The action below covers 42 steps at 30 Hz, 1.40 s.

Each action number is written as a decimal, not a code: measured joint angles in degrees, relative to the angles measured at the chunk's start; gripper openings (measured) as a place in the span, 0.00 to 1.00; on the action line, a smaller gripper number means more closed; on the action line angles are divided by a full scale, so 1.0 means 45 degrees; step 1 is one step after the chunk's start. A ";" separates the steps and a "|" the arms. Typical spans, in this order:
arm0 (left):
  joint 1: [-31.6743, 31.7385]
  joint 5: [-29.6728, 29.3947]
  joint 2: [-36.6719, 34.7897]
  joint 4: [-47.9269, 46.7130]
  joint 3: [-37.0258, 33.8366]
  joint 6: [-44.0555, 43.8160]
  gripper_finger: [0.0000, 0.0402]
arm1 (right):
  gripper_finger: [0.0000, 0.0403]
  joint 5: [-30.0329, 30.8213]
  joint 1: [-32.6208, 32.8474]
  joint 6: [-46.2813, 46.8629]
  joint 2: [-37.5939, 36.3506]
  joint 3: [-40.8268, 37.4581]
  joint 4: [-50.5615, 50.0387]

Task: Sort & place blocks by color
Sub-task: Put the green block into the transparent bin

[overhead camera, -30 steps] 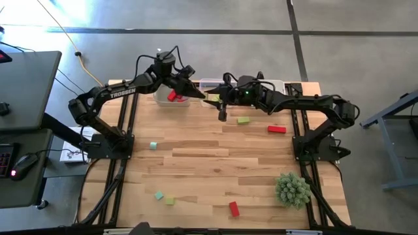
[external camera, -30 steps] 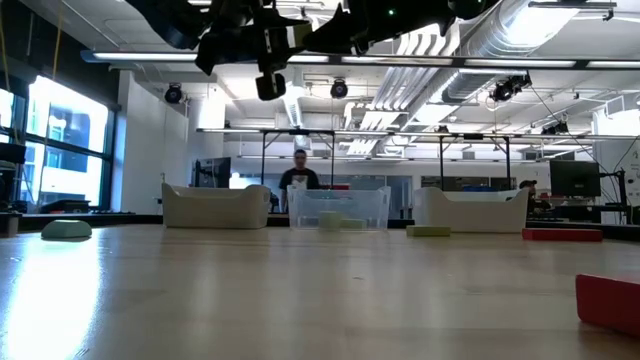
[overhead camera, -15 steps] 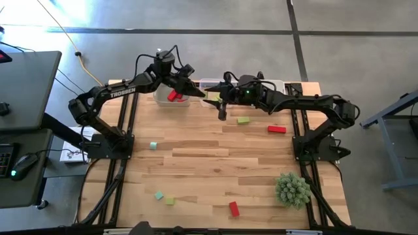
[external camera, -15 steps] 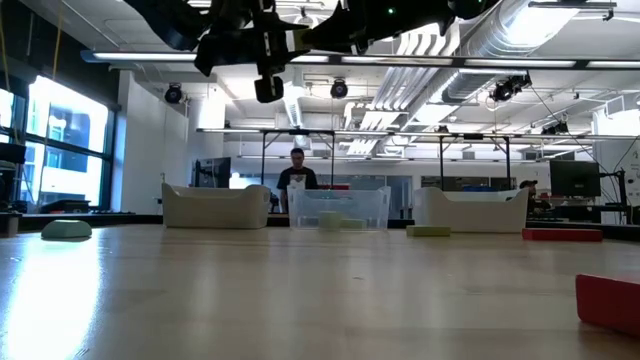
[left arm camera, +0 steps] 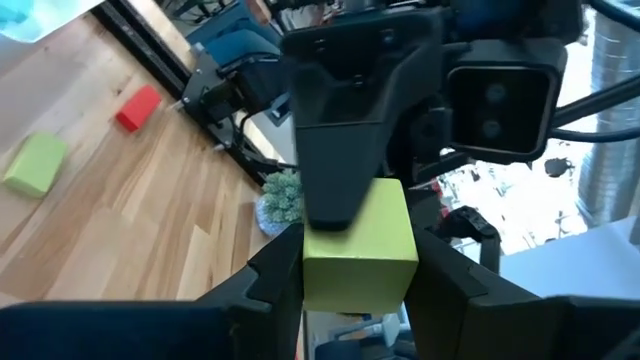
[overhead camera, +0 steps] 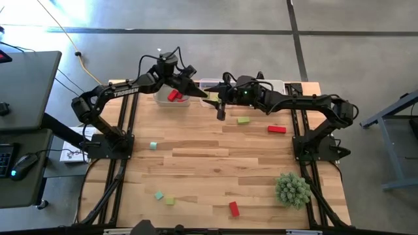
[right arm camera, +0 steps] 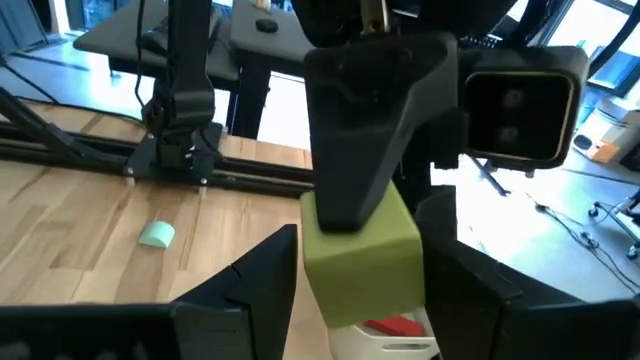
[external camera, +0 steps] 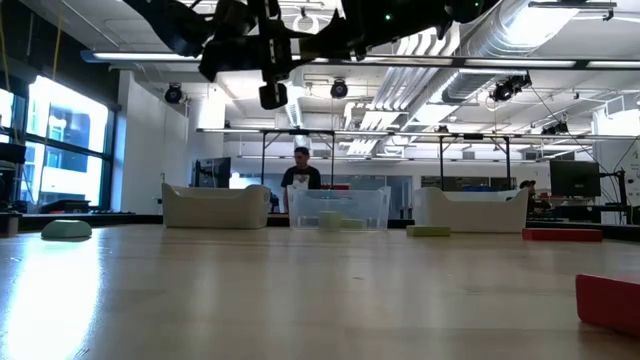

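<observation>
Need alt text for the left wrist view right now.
A yellow-green cube sits pinched between the left claw and the other arm's finger reaching in from above. Beyond lie the wooden table, a green block and a red block.

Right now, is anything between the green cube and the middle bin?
Nothing visible. The cube hangs just short of the middle bin, with no other block between. Both the left gripper and the right gripper appear to clamp it.
</observation>
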 joint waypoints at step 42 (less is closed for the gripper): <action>0.1093 -0.2239 -0.0019 0.0089 0.0000 0.1025 0.53 | 0.28 0.0048 -0.1926 0.0026 0.0010 0.0000 -0.0839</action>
